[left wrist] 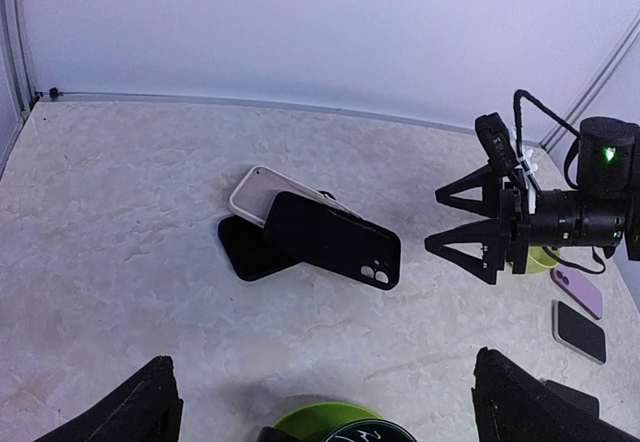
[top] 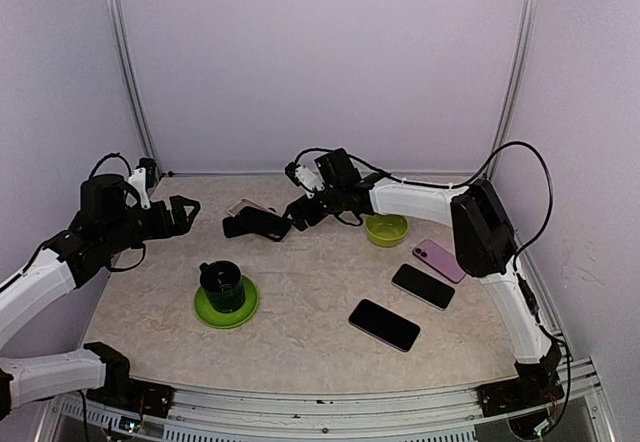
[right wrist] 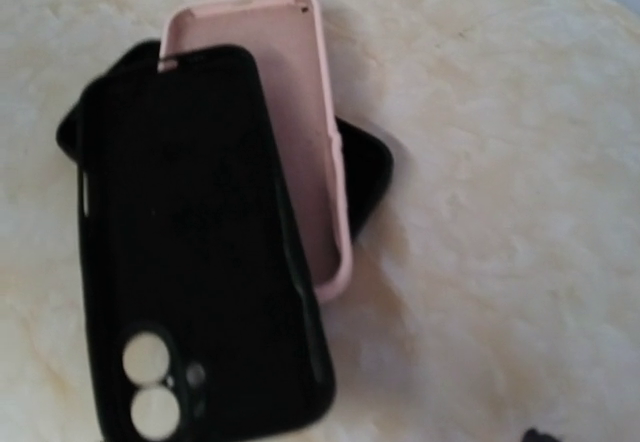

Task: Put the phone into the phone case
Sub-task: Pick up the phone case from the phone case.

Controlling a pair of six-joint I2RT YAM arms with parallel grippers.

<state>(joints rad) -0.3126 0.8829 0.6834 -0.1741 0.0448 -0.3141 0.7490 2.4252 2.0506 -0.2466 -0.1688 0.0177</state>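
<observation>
R tool (left wrist: 436,221) open, empty; matte black soft phone case (left wrist: 333,239) just ahead of it, atop pale pink shell case (left wrist: 249,190). L tool (top: 187,213) open too. Well behind R tool: glossy black slab phone (top: 384,324). Est: case light, floppy, so pinch long rim; phone stiff, slick.

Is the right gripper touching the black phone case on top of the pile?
Apart. The left wrist view shows the right gripper open, with a strip of bare table between its fingertips and the black phone case.

The black phone case (right wrist: 190,262) looks matt, the tabletop (right wrist: 500,212) marble-patterned.
</observation>
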